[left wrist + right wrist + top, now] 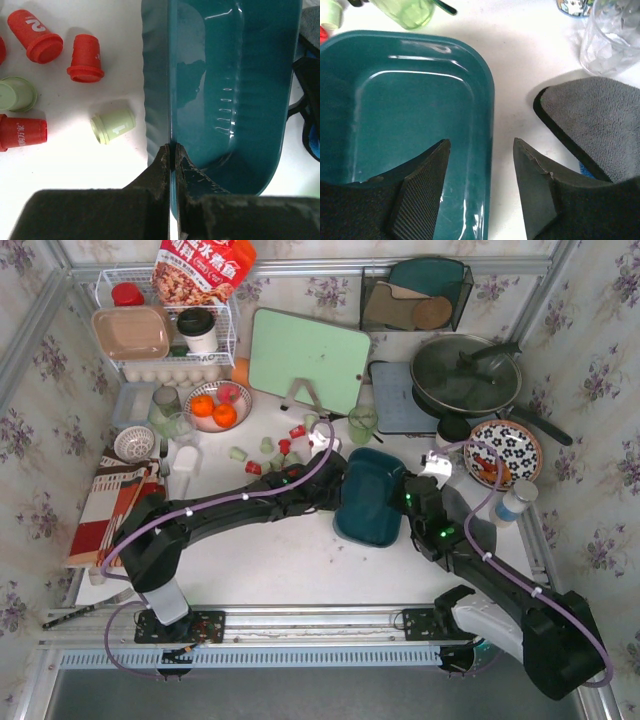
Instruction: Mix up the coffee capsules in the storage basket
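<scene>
Six thumb-sized, tapered cup-shaped coffee capsules [85,59] show in the left wrist view: four bright red ones, one cut off by the frame edge, and two pale green ones. Most lie on their sides on the white table [280,560], just beside the basket's left wall and outside it. In the overhead view the same scatter spreads to the basket's upper left, but the pods are too small there for a sure count. The shallow, dark teal plastic storage basket [372,502] is rectangular with rounded corners. It is glossy, with fine ribbing along its wall, and sits mid-table between the two arms. The left gripper [171,155] has its two black, rough-surfaced fingers pressed together on the basket's thin left rim, pinching it. The right gripper [481,145] is spread wide. One textured finger hangs inside the basket and the other is over the bare table, so the two straddle the right rim. Whether either finger touches the plastic cannot be told. A grey fuzzy cloth [600,115] with a dark edge lies just right of that gripper. One clear ridged cup [612,35] stands beyond the cloth, and one translucent green glass cup [410,12] stands past the basket's far edge.
</scene>
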Available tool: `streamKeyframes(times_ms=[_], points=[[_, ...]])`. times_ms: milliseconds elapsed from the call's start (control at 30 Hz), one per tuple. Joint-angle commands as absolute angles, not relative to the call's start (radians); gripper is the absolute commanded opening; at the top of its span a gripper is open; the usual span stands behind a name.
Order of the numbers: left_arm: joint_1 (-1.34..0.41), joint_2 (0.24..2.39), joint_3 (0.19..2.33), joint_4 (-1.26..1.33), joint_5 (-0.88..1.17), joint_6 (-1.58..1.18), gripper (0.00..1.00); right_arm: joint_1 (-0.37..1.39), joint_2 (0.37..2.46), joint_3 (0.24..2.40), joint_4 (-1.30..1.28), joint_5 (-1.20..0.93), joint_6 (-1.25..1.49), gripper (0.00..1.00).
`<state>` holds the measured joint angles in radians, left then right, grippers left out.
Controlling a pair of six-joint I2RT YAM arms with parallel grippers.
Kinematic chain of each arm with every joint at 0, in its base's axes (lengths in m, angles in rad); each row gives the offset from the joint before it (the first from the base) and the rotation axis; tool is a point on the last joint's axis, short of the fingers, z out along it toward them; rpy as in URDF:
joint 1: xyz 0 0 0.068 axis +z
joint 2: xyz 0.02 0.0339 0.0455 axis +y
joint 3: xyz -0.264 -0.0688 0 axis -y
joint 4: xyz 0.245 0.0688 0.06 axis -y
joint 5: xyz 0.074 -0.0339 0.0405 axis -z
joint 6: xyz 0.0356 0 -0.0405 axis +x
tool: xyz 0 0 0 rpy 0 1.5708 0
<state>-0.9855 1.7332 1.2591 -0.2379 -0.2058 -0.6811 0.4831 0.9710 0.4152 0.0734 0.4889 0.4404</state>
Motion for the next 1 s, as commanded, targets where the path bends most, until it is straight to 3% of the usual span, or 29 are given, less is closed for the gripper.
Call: streamKeyframes(times_ms=[0, 433, 600, 667, 900, 967], points=[[-0.984, 1.721, 1.25, -0.174, -0.249, -0.692, 0.0, 0.445, 1.006, 0.407, 0.118, 0.428, 0.478, 0.6], [-0.977, 1.761, 1.205, -0.067, -0.201, -0.739, 0.0, 0.415, 1.122, 0.392, 0.218, 0.255, 0.478, 0.39], [-0.977, 1.754, 1.189, -0.047, -0.195, -0.718, 0.04, 0.415, 1.129, 0.4, 0.201, 0.285, 0.45, 0.13], [-0.976, 1.748, 1.189, -0.048, -0.19, -0.699, 0.15, 0.416, 1.131, 0.409, 0.186, 0.309, 0.429, 0.0], [-0.901, 1.647, 1.091, 0.02, -0.112, -0.691, 0.47, 0.412, 1.159, 0.488, 0.084, 0.355, 0.378, 0.0], [-0.877, 1.591, 1.066, 0.02, -0.092, -0.674, 0.61, 0.411, 1.176, 0.519, 0.053, 0.379, 0.344, 0.0]])
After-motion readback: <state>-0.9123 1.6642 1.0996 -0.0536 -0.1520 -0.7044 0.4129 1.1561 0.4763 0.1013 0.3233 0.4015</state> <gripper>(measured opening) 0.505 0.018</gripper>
